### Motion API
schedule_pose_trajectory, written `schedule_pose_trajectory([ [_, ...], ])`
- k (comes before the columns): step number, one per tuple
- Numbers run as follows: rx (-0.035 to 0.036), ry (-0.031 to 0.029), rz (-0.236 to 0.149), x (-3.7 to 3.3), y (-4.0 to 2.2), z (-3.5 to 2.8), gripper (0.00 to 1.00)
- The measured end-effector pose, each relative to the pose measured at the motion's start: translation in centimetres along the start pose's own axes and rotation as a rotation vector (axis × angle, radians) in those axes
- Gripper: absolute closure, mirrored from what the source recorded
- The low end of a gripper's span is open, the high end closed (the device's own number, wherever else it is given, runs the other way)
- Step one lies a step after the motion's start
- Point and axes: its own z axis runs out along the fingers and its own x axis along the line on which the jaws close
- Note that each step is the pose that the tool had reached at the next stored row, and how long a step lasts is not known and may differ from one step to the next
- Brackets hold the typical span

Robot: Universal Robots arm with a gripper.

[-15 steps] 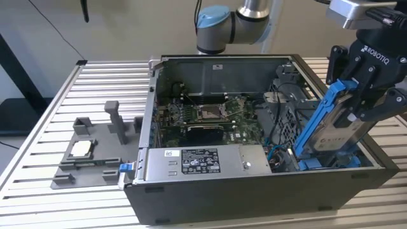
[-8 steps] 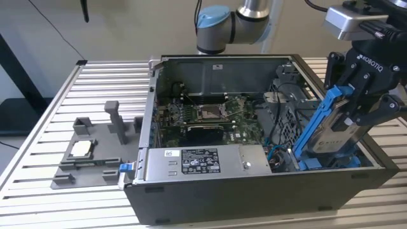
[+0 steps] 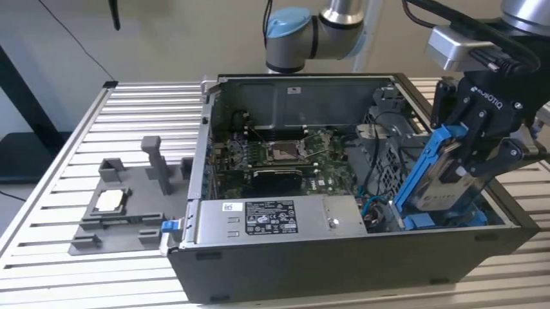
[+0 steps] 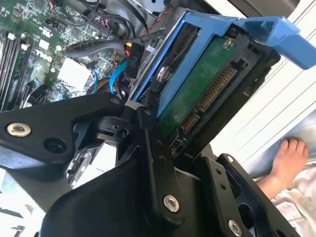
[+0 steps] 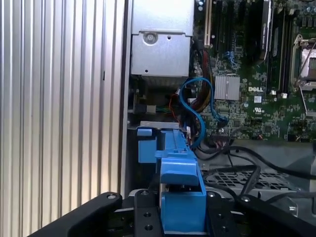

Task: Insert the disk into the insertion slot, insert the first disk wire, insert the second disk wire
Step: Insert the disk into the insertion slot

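My gripper (image 3: 468, 158) is shut on the disk (image 3: 434, 174), a drive in a bright blue carrier. It holds the disk steeply tilted over the exterior view's right end of the open computer case. The disk's lower end reaches down to the insertion slot (image 3: 429, 222), a dark bay with blue tabs. In the second wrist view the disk's green underside and connector (image 4: 207, 84) show between the black fingers (image 4: 148, 143). The first wrist view looks along the blue carrier (image 5: 180, 173) toward the slot's blue tab (image 5: 145, 145). A blue disk wire (image 5: 190, 106) loops loose beside the bay.
The grey power-supply box (image 3: 275, 219) lies at the case's near wall and the motherboard (image 3: 284, 158) on its floor. A grey fixture (image 3: 120, 206) with a processor chip stands on the slatted table (image 3: 51, 257). A person's hand (image 4: 289, 158) shows beyond the table edge.
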Motion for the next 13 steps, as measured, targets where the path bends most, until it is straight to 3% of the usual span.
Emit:
schedule_pose_trajectory([
  [2,0.0,-0.0008,0.0,-0.02,-0.01,0.27,0.67],
  [8,0.0001,-0.0003,0.0,-0.02,-0.01,0.26,0.67],
  [10,0.0,-0.0001,0.0,-0.02,-0.01,0.27,0.6],
  [12,0.0001,0.0,0.0,-0.02,-0.01,0.27,0.6],
  [13,0.0,-0.0002,0.0,-0.04,-0.01,0.27,0.53],
])
